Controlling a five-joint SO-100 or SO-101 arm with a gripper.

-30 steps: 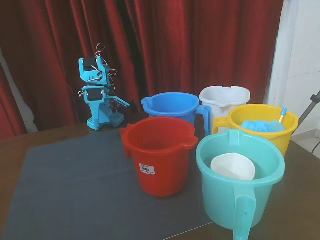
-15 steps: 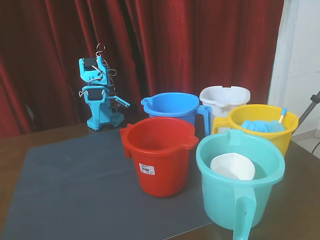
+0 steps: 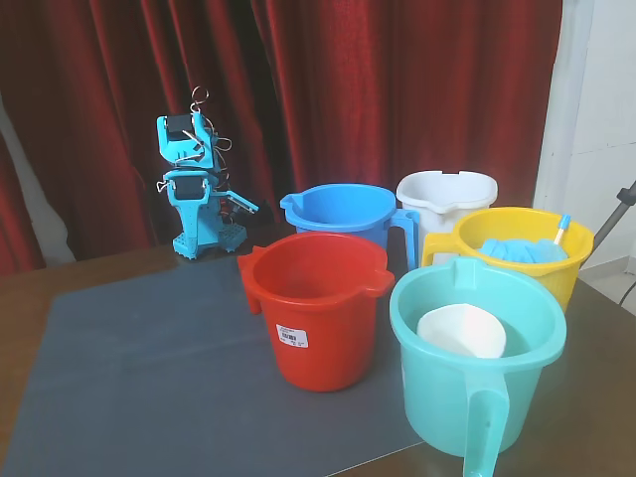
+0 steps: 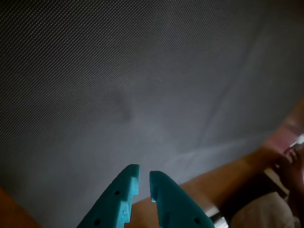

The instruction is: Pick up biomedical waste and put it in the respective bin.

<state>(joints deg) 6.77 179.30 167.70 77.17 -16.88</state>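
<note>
My teal arm (image 3: 195, 189) is folded at the back left of the grey mat (image 3: 149, 368). Its gripper (image 3: 238, 205) is small in the fixed view. In the wrist view the gripper (image 4: 144, 176) hangs over bare mat (image 4: 142, 85), its teal fingers nearly touching with nothing between them. Five bins stand to the right: red (image 3: 316, 318), blue (image 3: 343, 211), white (image 3: 445, 194), yellow (image 3: 517, 258) and teal (image 3: 477, 368). The yellow bin holds crumpled blue material (image 3: 522, 249) and a thin blue-tipped stick (image 3: 561, 229). The teal bin holds a white object (image 3: 460, 330). No loose waste shows on the mat.
A red curtain (image 3: 397, 89) hangs behind the brown table (image 3: 20, 298). In the wrist view, the table edge (image 4: 223, 178) and a person's hand and clothing (image 4: 285, 166) show at the lower right. The mat's left and front parts are bare.
</note>
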